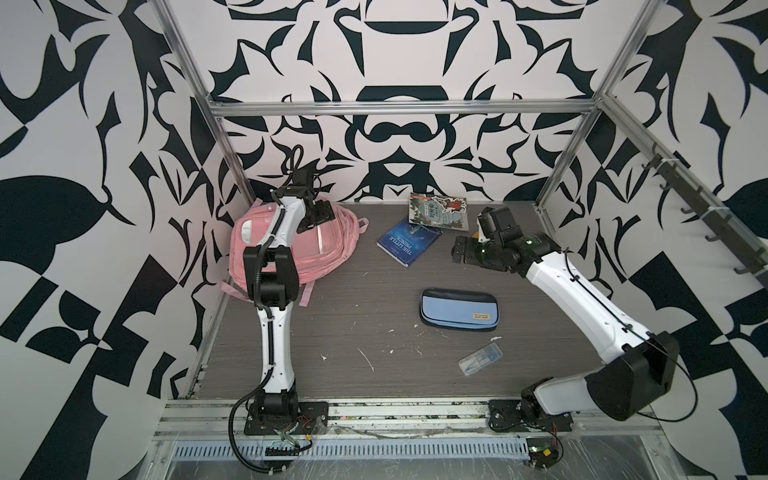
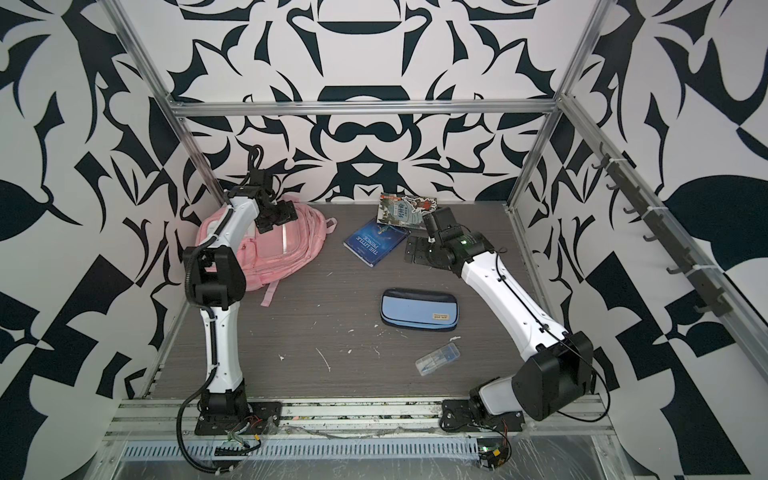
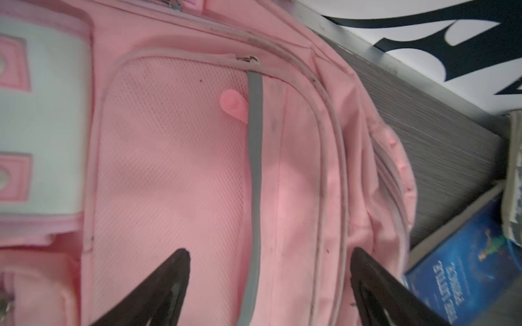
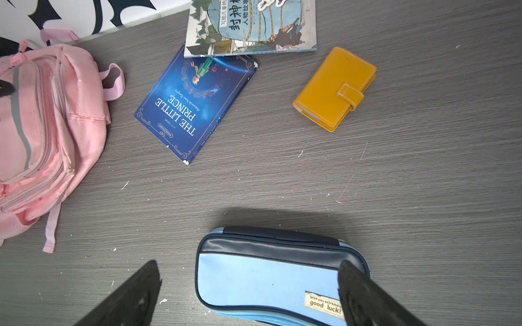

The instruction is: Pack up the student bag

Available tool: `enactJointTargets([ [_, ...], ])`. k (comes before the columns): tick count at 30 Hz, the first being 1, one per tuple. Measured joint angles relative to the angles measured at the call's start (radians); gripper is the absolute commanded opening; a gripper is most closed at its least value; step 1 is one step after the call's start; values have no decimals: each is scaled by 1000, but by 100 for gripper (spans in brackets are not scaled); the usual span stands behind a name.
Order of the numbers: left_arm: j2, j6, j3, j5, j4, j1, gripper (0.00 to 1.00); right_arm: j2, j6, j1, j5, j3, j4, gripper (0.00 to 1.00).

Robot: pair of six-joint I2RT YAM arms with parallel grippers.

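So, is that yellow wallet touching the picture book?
Apart. In the right wrist view, a strip of bare table shows between the yellow wallet and the picture book.

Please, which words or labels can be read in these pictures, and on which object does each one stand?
"THE LITTLE PRINCE": cover of the blue book.
"Wish you extremely good luck!": tag on the pencil case.
"写给儿童的", "封神", "人物故事": illustrated book; its title is cut off by the picture's edge.
Small print on the blue book: too small to read.
Yellow wallet and student bag: no text seen.
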Motion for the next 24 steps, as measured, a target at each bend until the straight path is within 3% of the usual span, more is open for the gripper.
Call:
enactJointTargets([
  [5,53,1,-3,15,3,-1,60,0,5,4,2,23,-15,95],
  [9,49,3,-51,57,38,-1,30,0,16,11,8,40,-18,91],
  [15,-66,7,-278,153,164,7,3,0,30,26,32,48,-31,85],
  [24,-439,-7,-816,298,282,-19,0,-12,26,43,57,66,-44,82],
])
